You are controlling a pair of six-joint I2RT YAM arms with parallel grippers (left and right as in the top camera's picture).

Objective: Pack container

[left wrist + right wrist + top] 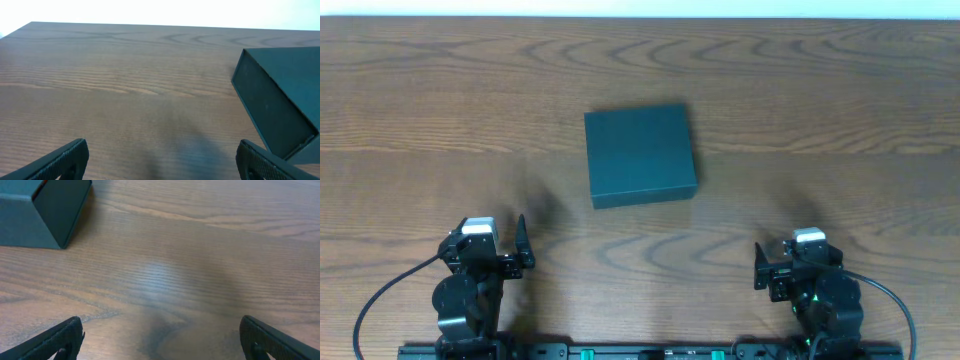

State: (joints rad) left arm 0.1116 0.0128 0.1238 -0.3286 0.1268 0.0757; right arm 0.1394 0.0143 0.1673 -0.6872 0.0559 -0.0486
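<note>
Container: one; grippers: two.

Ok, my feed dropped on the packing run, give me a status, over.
Left gripper open, empty. Right gripper open, empty. Container lid down, ahead between both, untouched. Nothing seen in the way.

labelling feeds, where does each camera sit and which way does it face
overhead: fixed above the brown wooden table, looking straight down on the dark teal-grey cardboard box; left arm and right arm show at the bottom edge.
left wrist: low on the left arm, facing across the table, box at right; its open jaws in the bottom corners.
right wrist: low on the right arm, facing across the table, box at upper left; open jaws likewise.
All three share the box.
</note>
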